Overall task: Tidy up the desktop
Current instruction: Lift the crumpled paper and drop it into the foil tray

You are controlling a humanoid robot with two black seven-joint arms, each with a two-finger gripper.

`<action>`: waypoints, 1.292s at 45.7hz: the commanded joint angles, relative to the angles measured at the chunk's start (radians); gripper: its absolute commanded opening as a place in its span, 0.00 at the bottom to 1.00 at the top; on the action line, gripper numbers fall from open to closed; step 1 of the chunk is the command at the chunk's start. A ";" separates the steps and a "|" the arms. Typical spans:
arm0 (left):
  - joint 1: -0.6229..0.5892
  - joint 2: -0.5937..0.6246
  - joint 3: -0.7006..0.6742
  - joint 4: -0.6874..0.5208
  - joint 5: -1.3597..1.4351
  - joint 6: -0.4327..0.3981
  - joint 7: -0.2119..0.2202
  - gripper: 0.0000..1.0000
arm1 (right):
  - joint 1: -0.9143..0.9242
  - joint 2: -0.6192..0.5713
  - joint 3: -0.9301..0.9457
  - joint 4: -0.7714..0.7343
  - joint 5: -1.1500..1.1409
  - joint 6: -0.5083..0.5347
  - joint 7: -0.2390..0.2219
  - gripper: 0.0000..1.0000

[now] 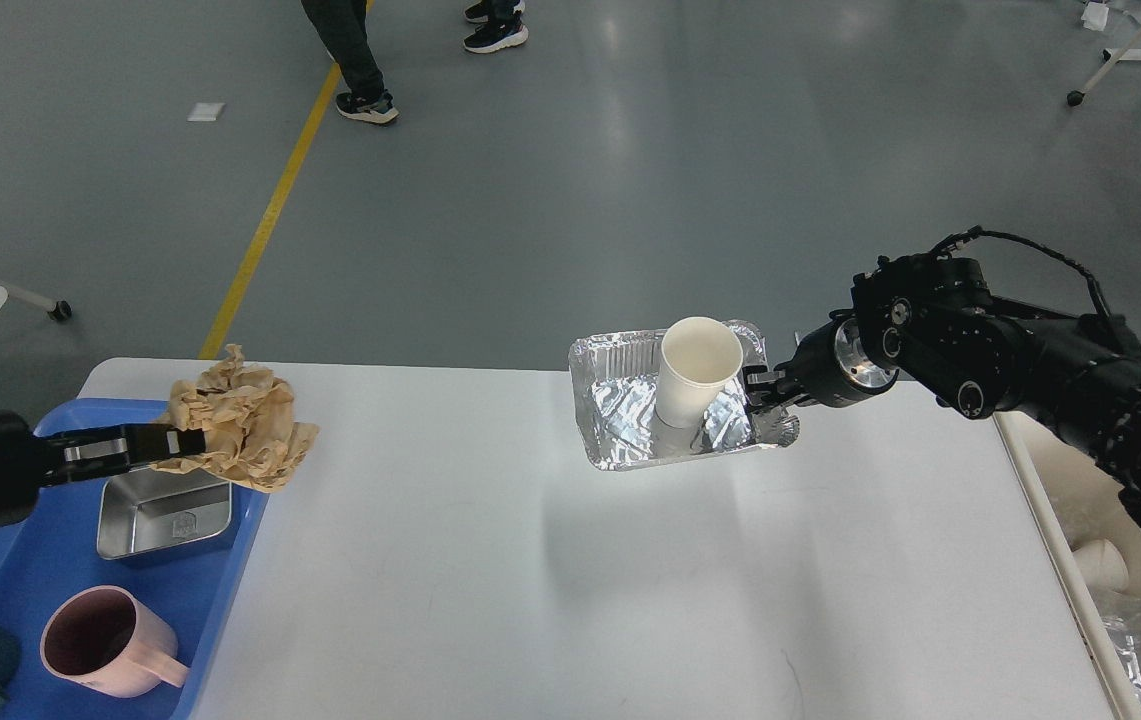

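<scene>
Head view, high, facing forward-down over desktop (530, 560) (single camera).

No readable text anywhere. Small embossed mark on inner floor of steel container (166, 515), which sits in blue tray (230, 570); mark too small and blurred to read.
</scene>
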 commanded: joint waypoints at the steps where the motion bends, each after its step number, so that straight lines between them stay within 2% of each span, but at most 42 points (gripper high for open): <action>1: -0.001 -0.105 -0.036 0.023 -0.004 0.006 0.022 0.05 | 0.000 0.002 0.000 0.001 0.002 0.000 0.000 0.00; 11: -0.037 -0.265 -0.061 0.154 -0.006 0.000 0.025 0.05 | 0.000 -0.001 0.000 0.014 0.002 0.000 0.000 0.00; 33: -0.053 -0.762 -0.084 0.464 -0.027 -0.003 0.013 0.06 | 0.002 -0.006 0.000 0.015 0.005 0.000 0.001 0.00; 54: -0.042 -0.968 -0.087 0.645 -0.031 -0.003 0.011 0.07 | 0.002 -0.006 0.000 0.035 0.005 -0.002 0.001 0.00; 59: -0.042 -0.982 -0.085 0.653 -0.031 -0.003 0.018 0.11 | 0.003 -0.008 0.000 0.034 0.005 -0.002 0.001 0.00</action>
